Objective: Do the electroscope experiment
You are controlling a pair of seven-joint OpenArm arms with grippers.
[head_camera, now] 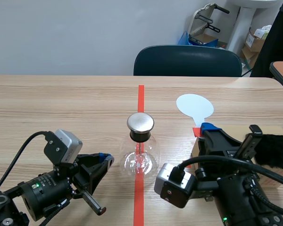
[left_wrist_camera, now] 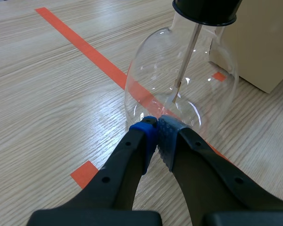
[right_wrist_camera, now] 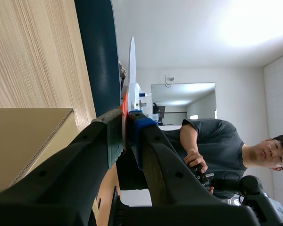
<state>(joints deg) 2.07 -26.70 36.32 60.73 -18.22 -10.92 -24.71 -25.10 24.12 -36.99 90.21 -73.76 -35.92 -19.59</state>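
The electroscope, a round glass flask (head_camera: 140, 159) with a black stopper and a metal cap (head_camera: 140, 122), stands on the red tape line at the table's middle. My left gripper (head_camera: 106, 159) is shut on nothing, low and just left of the flask. In the left wrist view its tips (left_wrist_camera: 156, 137) sit right at the flask's glass wall (left_wrist_camera: 151, 70), with the inner metal rod (left_wrist_camera: 186, 61) beyond. My right gripper (head_camera: 203, 130) is shut on the orange-red handle of a pale disc paddle (head_camera: 194, 106). The right wrist view shows the paddle (right_wrist_camera: 131, 66) edge-on beyond that gripper (right_wrist_camera: 127, 123).
A cardboard box (head_camera: 236, 133) lies at the right under my right arm, with a black furry cloth (head_camera: 275, 150) on it. A dark chair (head_camera: 187, 61) stands behind the table's far edge. A person (right_wrist_camera: 217, 146) appears in the right wrist view.
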